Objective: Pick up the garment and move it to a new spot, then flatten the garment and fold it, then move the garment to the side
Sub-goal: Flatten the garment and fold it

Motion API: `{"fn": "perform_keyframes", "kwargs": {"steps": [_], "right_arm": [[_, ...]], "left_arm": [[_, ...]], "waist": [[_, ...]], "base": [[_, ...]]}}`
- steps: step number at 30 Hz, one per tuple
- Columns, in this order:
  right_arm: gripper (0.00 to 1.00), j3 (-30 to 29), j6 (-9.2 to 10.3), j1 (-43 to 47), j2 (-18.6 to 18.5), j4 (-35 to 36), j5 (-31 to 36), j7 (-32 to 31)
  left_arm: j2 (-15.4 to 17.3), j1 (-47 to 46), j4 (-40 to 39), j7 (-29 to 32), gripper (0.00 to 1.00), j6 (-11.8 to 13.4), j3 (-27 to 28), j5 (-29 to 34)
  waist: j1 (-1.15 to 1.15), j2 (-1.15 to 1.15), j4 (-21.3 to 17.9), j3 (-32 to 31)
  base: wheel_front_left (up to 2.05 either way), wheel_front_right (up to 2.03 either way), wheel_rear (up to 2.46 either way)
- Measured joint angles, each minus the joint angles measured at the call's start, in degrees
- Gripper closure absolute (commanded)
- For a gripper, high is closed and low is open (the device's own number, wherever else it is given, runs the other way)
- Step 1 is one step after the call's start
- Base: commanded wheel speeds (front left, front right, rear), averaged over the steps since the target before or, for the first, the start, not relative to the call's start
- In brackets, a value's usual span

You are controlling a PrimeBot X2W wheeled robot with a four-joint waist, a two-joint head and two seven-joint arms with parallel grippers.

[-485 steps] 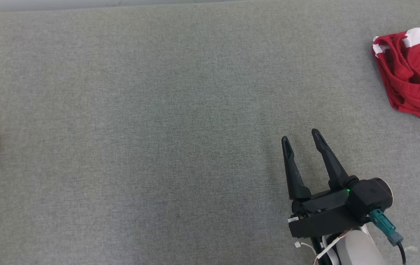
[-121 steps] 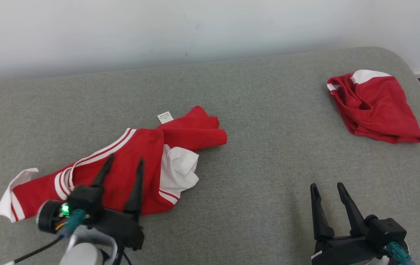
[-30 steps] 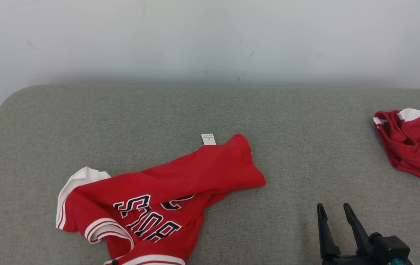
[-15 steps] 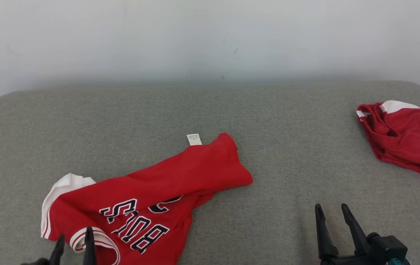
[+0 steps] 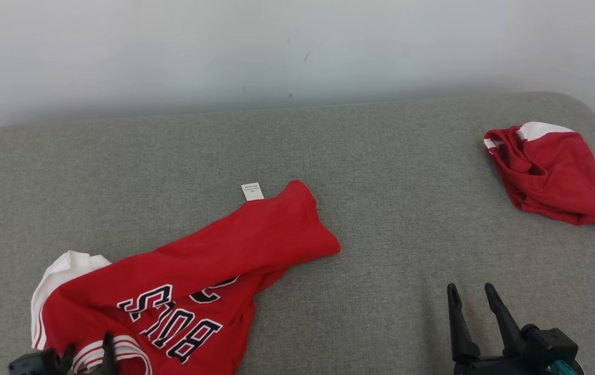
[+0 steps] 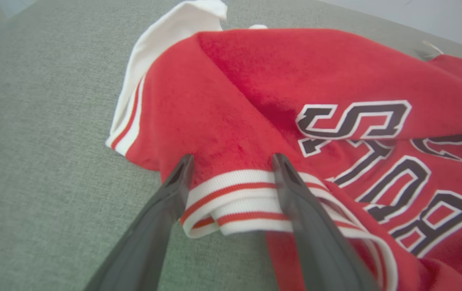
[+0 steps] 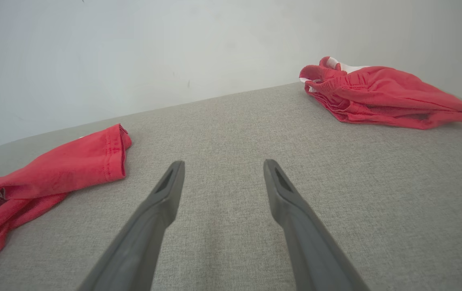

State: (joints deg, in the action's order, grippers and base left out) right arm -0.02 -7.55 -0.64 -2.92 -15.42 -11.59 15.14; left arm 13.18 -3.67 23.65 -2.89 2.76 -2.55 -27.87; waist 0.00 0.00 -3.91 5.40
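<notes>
Left wrist view: left gripper [image 6: 233, 159] has its fingers spread wide and nothing pinched. The striped band [image 6: 235, 194] of the red jersey [image 6: 255, 81] lies loose between them. Whether the fingers touch the cloth I cannot tell.

Head view: left gripper [image 5: 89, 344] sits at 7 o'clock on the jersey's near edge. The jersey [image 5: 214, 250] is a rumpled diagonal on the grey cushion [image 5: 407, 156], running from 7 o'clock toward centre. Its lettering faces up and its white tag [image 5: 252, 191] is at the far tip.

Right gripper [image 5: 470, 286] is at 5 o'clock, fingers equally spread and empty, over bare cushion and well apart from the jersey. The right wrist view confirms this for the right gripper [image 7: 223, 163].

A second red garment [image 5: 553, 177] is bunched at 2 o'clock. I will leave it alone.

Judgement: the jersey looks set down, so flattening is the step in hand.

- Take one layer of the striped band low at its edge, not the doubled roll.
- Bring the right gripper to the hem at the tag end.
- Draw the two grips apart along the 7-to-1 line, low over the cushion.
- Risk: pinching both layers would keep the crease across the lettering.
</notes>
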Motion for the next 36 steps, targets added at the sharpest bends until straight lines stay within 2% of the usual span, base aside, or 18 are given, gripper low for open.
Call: {"fn": "perform_keyframes", "kwargs": {"steps": [2, 3, 5, 11, 16, 28, 32, 36], "right_arm": [[0.00, 0.0, 0.00, -0.3, 0.0, -0.1, 0.0, 0.0], [0.00, 0.0, 0.00, -0.5, 0.0, 0.0, 0.0, 0.0], [0.00, 0.0, 0.00, -0.6, 0.0, 0.0, 0.0, 0.0], [0.00, 0.1, 0.00, -1.1, 0.0, 0.0, 0.0, 0.0], [0.00, -0.4, 0.00, -1.5, 0.0, 0.1, 0.0, 0.0], [0.00, 0.2, 0.00, -3.4, 0.0, 0.6, -0.9, 0.0], [0.00, 0.1, 0.00, -4.0, 0.0, 0.5, -1.2, 0.0], [0.00, 0.3, 0.00, -4.4, 0.0, 0.5, -1.4, 0.0]], "left_arm": [[0.5, -1.3, 1.4, 0.9, 0.00, -0.3, -0.6, 0.4], [0.5, -1.6, 2.0, 0.9, 0.38, -0.5, -0.7, 0.3], [1.0, -2.6, 3.6, 0.5, 1.00, -0.8, -0.8, 0.4], [3.2, -6.3, 6.8, -1.6, 1.00, -2.4, -1.4, 1.3], [5.2, -12.1, 5.2, -4.0, 1.00, -3.8, -2.3, 3.2], [10.0, -27.8, -1.0, 0.0, 1.00, -7.4, -6.3, 6.2], [10.6, -31.3, -0.2, 0.2, 1.00, -7.9, -6.7, 6.3], [11.0, -32.1, 4.2, 0.3, 1.00, -8.3, -7.0, 6.1]], "waist": [[0.00, 0.00, 0.1, 0.1], [0.00, 0.00, 0.1, 0.1], [0.00, 0.00, 0.1, 0.2], [0.00, 0.00, 0.0, 0.8], [0.00, 0.00, -0.1, 1.4], [0.00, 0.00, -1.7, 4.2], [0.00, 0.00, -3.0, 5.2], [0.00, 0.00, -4.2, 6.1]], "base": [[0.00, 0.00, 0.00], [0.00, 0.00, 0.00], [0.00, 0.00, 0.00], [0.00, 0.00, 0.00], [0.00, 0.00, 0.00], [0.00, 0.00, 0.00], [0.00, 0.00, 0.00], [0.00, 0.00, 0.00]]}}
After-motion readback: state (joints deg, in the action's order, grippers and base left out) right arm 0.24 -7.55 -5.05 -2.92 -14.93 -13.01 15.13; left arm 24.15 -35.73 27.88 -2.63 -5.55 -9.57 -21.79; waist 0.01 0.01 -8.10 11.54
